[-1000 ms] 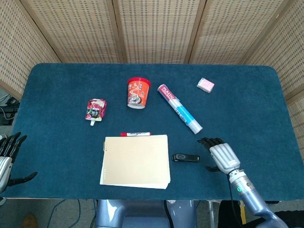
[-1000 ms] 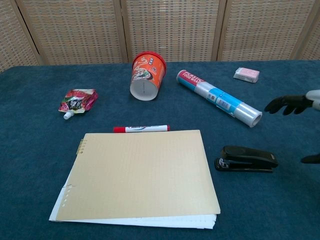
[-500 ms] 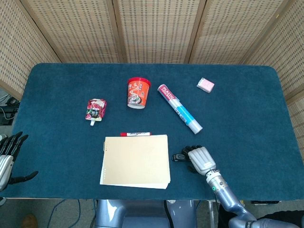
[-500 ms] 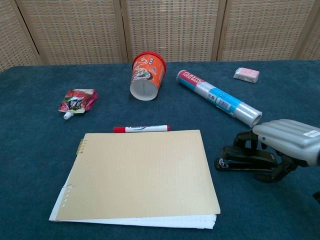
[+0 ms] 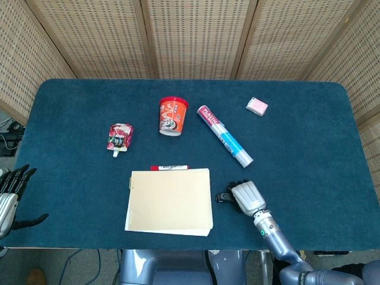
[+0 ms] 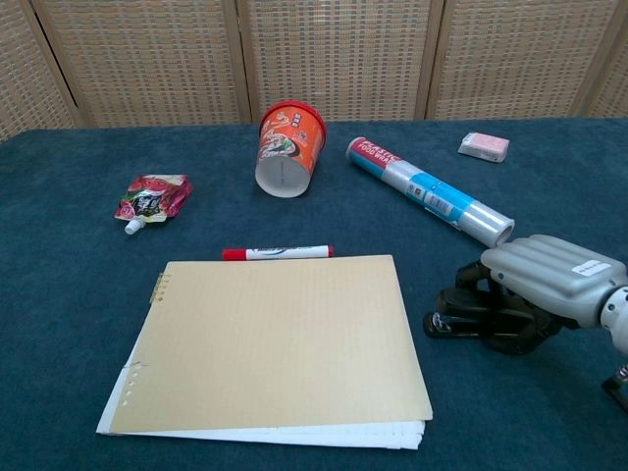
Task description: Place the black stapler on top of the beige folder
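Note:
The black stapler [image 5: 221, 197] [image 6: 453, 321] lies on the blue table just right of the beige folder [image 5: 169, 200] [image 6: 275, 339]. My right hand [image 5: 246, 198] [image 6: 545, 278] sits over the stapler's right part, fingers curled down around it, so only the stapler's left end shows. The stapler still rests on the cloth. My left hand [image 5: 9, 199] hangs at the table's front left edge, fingers spread, holding nothing. The folder lies flat on white sheets near the front edge.
A red marker [image 5: 169, 168] [image 6: 278, 252] lies along the folder's far edge. Behind it are a red cup [image 5: 170, 116] [image 6: 288, 147], a plastic wrap roll [image 5: 224, 135] [image 6: 429, 191], a pink eraser [image 5: 256, 106] [image 6: 484, 146] and a snack pouch [image 5: 119, 137] [image 6: 151, 198].
My right hand came in from the right, lowered over the stapler and curled its fingers around it. The stapler and my left hand have stayed in place.

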Robot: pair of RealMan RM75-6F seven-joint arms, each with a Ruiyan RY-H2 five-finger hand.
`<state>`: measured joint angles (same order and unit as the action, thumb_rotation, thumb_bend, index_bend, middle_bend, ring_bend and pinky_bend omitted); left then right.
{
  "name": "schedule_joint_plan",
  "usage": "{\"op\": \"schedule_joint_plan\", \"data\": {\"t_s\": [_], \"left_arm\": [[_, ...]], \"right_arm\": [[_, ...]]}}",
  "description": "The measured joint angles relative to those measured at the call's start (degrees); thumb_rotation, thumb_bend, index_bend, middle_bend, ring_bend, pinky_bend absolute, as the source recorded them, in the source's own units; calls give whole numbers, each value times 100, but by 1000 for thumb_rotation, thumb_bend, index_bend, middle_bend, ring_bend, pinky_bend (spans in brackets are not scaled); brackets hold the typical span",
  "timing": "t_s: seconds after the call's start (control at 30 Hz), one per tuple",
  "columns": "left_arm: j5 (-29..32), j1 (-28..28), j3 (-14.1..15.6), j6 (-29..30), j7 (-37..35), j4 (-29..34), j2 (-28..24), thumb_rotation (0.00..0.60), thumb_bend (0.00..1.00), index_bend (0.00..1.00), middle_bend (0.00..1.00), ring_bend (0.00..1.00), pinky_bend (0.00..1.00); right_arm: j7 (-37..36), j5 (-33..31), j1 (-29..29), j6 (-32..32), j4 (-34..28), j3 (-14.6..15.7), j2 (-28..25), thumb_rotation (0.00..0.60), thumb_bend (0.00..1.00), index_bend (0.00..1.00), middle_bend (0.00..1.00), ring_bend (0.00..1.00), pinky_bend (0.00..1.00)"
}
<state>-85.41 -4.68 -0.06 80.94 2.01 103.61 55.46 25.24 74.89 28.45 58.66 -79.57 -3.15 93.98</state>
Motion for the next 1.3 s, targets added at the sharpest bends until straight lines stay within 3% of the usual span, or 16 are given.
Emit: {"op": "schedule_joint_plan", "data": {"t_s": [0.3,0.57,0.73,0.93,1.13,1.3], "left_arm": [[21,-21,10,-34,61,12,27,600,0,0,0,0,0],[75,-58,-3,-94,30,3,21,600,0,0,0,0,0],[154,-101,-30,-180,-35,-19,7,600,0,0,0,0,0],[217,-162,-44,-291,-86,-41,3,600,0,0,0,0,0],[344,-217,-67,-418,-122,-100,19,600,0,0,0,0,0],[446,-280,-76,-563,-100,-155,56,600,0,0,0,0,0]], "right_arm": [[-227,300,3,237,83,0,0,600,512,629,653,616,582],[-23,208,276,96,-628,-311,-289,600,512,628,654,616,581],[539,-273,710,-239,-1080,-724,-364,600,512,628,654,616,581],[1311,-1120,1356,-612,-1162,-1085,-84,600,512,628,654,616,581],[1831,-1836,2076,-1072,-903,-1215,392,600,512,628,654,616,581],[1881,-1983,2481,-1459,-661,-1196,659,600,539,628,654,617,581]]}}
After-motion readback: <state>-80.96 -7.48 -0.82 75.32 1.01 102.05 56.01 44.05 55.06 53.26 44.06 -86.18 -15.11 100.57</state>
